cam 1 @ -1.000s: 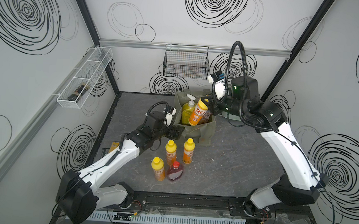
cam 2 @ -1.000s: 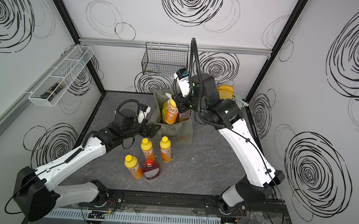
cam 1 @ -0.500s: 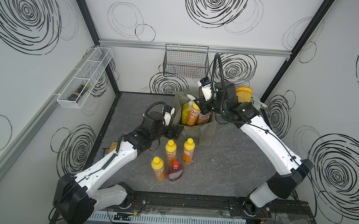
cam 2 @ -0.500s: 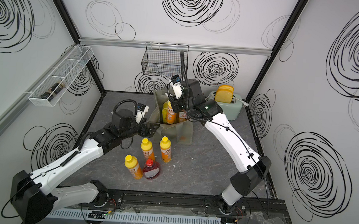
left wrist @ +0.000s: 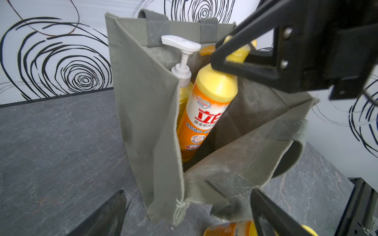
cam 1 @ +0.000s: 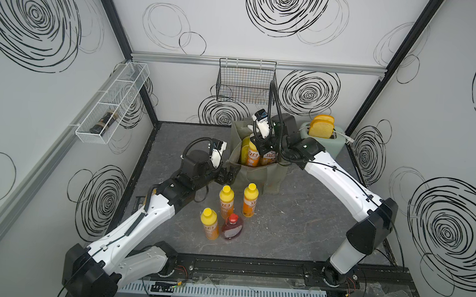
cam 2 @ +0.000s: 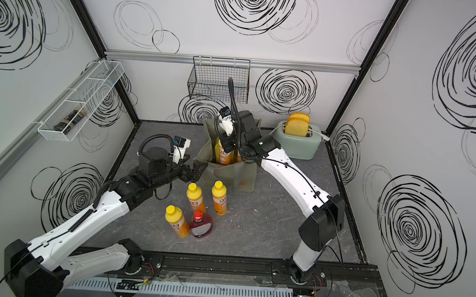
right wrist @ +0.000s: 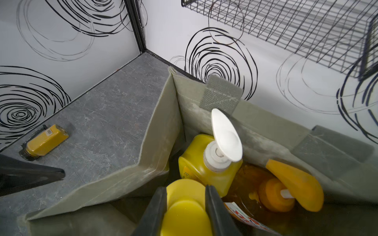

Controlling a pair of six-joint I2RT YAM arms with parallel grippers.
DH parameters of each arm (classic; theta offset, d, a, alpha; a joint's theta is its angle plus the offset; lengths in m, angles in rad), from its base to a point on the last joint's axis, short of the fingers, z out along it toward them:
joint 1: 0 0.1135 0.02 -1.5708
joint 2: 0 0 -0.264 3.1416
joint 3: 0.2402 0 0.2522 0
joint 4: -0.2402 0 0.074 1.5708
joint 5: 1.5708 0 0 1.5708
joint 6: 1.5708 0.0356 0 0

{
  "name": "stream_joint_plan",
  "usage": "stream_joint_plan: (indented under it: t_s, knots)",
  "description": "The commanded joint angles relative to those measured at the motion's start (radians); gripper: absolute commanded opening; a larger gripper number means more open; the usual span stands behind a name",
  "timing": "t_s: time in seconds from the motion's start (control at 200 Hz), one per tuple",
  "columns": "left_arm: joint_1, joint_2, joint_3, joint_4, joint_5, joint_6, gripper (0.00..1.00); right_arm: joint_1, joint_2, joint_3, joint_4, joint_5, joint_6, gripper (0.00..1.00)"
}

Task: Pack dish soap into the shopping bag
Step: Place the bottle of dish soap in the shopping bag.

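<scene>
- Far across the grey surface [cam 1: 297,230], my right tool [right wrist: 185,192] is clamped on the yellow cap of a small orange plastic dish soap bottle [left wrist: 206,110], which leans inside the boxy grey-green fabric shopping bag [left wrist: 147,122].
- Beside it in the bag sit a big yellow white-pump bottle [right wrist: 196,163] and a big amber orange-pump bottle [right wrist: 243,183].
- My left tool [cam 2: 195,170] gapes wide at the bag's near-left corner, holding nothing.
- Nearer than the bag, three small orange yellow-capped bottles [cam 1: 226,201] and a squat red red-capped bottle [cam 1: 232,227] stand upright.

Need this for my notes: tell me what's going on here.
The right gripper grips a small orange bottle by its cap inside the shopping bag, beside the yellow and amber pump bottles. The left gripper is open at the bag's corner. Three small bottles and a red bottle stand on the table.
</scene>
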Motion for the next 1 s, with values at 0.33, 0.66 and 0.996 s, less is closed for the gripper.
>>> stream_joint_plan:
  t_s: [0.33,0.66,0.996]
  knots:
    - [0.007,-0.034,-0.020,0.070,-0.007,0.008,0.96,-0.020,0.020,-0.114,0.257,-0.002,-0.004,0.04]
    - [0.008,-0.030,-0.021,0.068,-0.008,0.009,0.96,-0.040,0.040,-0.198,0.297,-0.034,0.027,0.13]
    - [0.008,-0.030,-0.021,0.066,-0.009,0.008,0.96,-0.041,-0.020,-0.179,0.249,-0.036,0.038,0.57]
